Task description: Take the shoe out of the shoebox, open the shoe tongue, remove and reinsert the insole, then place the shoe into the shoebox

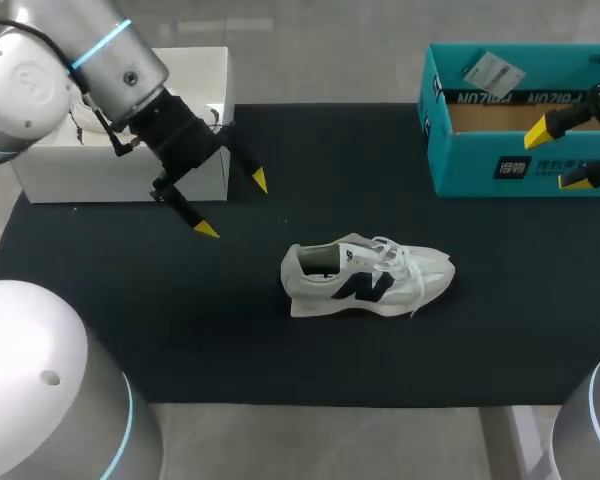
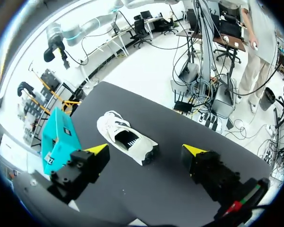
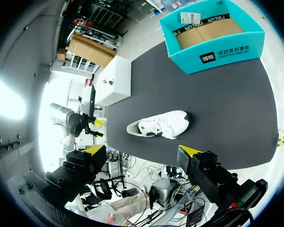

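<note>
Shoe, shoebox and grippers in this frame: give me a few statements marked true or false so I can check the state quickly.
1. The shoe lies inside the teal shoebox. False: it stands on the black mat, apart from the box.
2. The left gripper and the right gripper are both open and hold nothing. True.
3. The left gripper touches the shoe. False: it hangs apart from it, near the white box.
4. The teal shoebox has no lid on it. True.
5. The shoe lies upside down, sole up. False: it is upright, its opening facing up.
</note>
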